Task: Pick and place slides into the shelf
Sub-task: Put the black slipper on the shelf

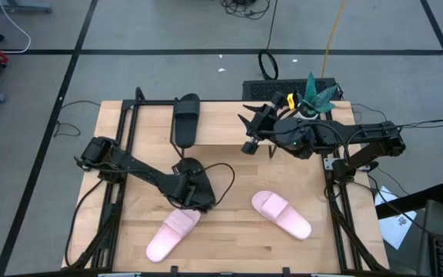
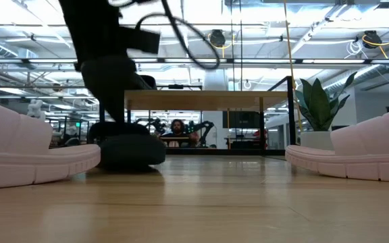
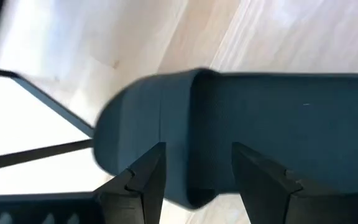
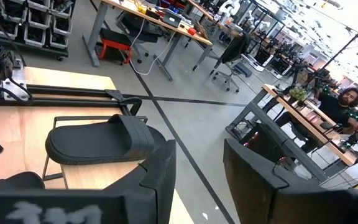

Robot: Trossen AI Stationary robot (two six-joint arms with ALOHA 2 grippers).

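High view: overhead, straight down on the whole table point(image 1: 229, 231). Low view: tabletop height, level toward the room. Left wrist view: very close above a black slide point(image 3: 260, 130). Right wrist view: faces across the shelf point(image 4: 73, 171), shared with the high view.
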